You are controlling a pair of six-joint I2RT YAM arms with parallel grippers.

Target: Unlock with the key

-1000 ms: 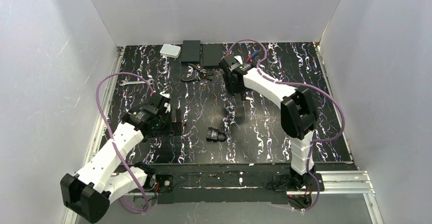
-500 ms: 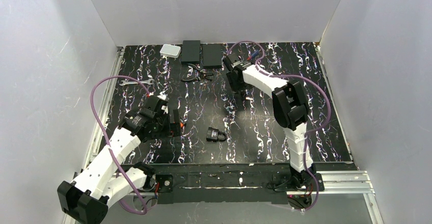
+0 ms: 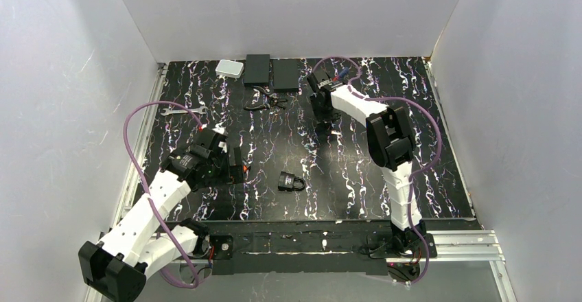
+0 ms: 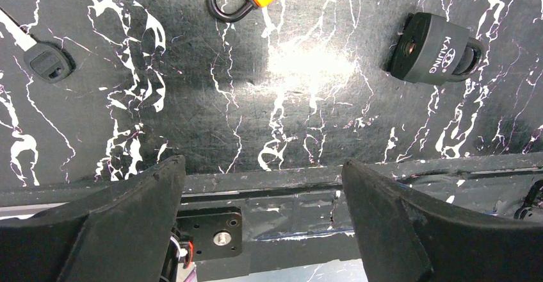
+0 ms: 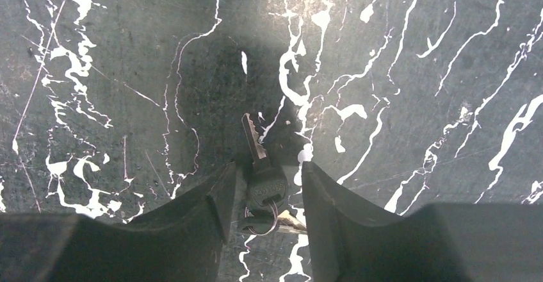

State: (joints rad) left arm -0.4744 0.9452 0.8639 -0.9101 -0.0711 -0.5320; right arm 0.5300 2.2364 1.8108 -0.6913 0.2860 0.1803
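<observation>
Since nothing can be unlocked until the key is gripped, the right hand [image 5: 267, 166] stands over the key [image 5: 266, 189] toward the far edge of the counter [image 3: 357, 192], a little right of its middle. One of its fingers [image 5: 192, 231] sits on each side of the key's head. They are drawn in narrow but not pressed together. A sliver of gap shows on both sides, so the key seems to lie flat, not yet pinched. Straddling the head this way would leave the blade free beyond the fingertips, ready for a keyhole.

The key is slight, with a dark rounded head, a thin silvery toothed blade and a wire ring [image 5: 259, 224] through the head. The counter is hard black sheet with white veining, glossy and scuffed, so a flat key may slide rather than lift.

The black padlock [image 4: 432, 54] lies on its side near the middle of the near edge. It has a matte, blocky body with raised lettering and a round shackle, and its keyhole end faces sideways. The left hand [image 4: 261, 165], spread wide and empty, hovers just left of it, probably to steady it.
</observation>
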